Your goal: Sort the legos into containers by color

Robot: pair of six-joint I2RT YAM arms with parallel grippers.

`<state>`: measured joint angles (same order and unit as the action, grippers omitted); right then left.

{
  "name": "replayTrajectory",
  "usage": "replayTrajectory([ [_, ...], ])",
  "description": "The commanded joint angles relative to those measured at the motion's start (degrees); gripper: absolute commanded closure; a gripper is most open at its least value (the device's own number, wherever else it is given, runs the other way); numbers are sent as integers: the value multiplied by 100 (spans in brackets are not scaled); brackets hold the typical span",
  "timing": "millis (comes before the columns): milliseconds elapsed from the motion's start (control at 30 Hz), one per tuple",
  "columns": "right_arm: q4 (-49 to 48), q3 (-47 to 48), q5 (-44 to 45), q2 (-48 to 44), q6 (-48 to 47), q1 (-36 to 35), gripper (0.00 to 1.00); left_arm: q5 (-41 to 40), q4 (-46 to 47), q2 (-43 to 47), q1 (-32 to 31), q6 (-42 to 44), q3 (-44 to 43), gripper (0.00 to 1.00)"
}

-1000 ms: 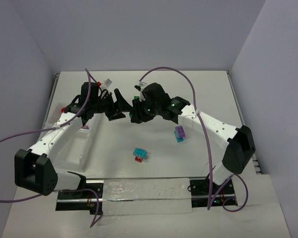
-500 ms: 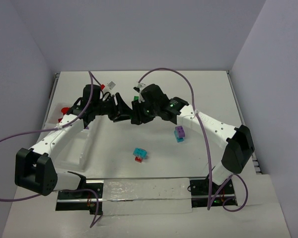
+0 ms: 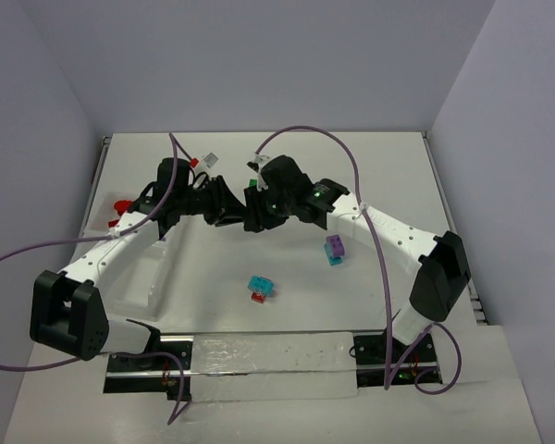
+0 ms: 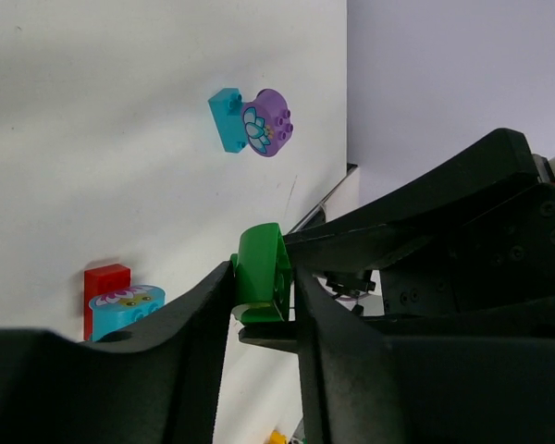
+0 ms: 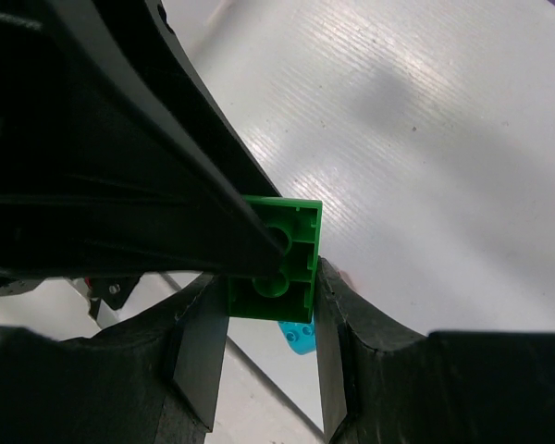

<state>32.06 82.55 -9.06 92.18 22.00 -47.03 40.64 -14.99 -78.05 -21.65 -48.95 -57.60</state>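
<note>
A green lego (image 4: 261, 270) hangs in the air between both arms. My left gripper (image 4: 264, 289) is shut on its sides. My right gripper (image 5: 270, 298) is shut on the same green lego (image 5: 277, 264), seen from its hollow underside, with a left finger lying across it. In the top view the left gripper (image 3: 229, 209) and right gripper (image 3: 252, 213) meet nose to nose above the table's back middle, and the brick is hidden between them. The clear tray of containers (image 3: 141, 285) lies under the left arm.
A purple-on-cyan pair (image 3: 335, 249) lies right of centre on the table. A cyan-on-red pair (image 3: 260, 289) lies nearer the front. Something red (image 3: 120, 205) sits at the tray's far left end. Purple cables loop over both arms.
My left gripper has moved right to meet the right gripper, and its jaws have closed from wide open onto the green lego. The right gripper has kept its grip and barely moved.
</note>
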Motion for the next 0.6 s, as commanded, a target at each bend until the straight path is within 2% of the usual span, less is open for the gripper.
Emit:
replayTrajectory([
  [0, -339, 349, 128, 31, -58, -33, 100, 412, 244, -83, -144, -73, -3, 67],
  [100, -350, 357, 167, 45, -65, -35, 100, 401, 208, -123, -155, -54, -5, 70],
  [200, -340, 386, 184, 91, -73, -28, 100, 363, 157, -168, -155, -24, -20, 84],
  [233, -332, 394, 177, 99, -73, -34, 99, 339, 122, -177, -155, -6, -52, 94],
  [267, -325, 400, 184, 106, -66, -28, 97, 265, 73, -183, -155, 25, -77, 98],
  [367, -332, 395, 246, 83, -40, -35, 87, 100, -74, -135, -155, 151, -134, 100],
  [400, -354, 386, 262, 59, -24, -27, 82, 42, -184, -125, -148, 223, -188, 100],
  [433, -359, 370, 279, 26, -21, -33, 61, -139, -306, -137, -147, 272, -241, 100],
  [467, -352, 367, 302, 13, -27, -35, 45, -278, -554, -167, -147, 367, -351, 100],
  [500, -318, 372, 340, -5, -35, -35, 38, -475, -722, -223, -141, 431, -425, 100],
  [567, -233, 408, 412, -41, -70, -28, 32, -903, -1093, -306, -131, 559, -601, 100],
])
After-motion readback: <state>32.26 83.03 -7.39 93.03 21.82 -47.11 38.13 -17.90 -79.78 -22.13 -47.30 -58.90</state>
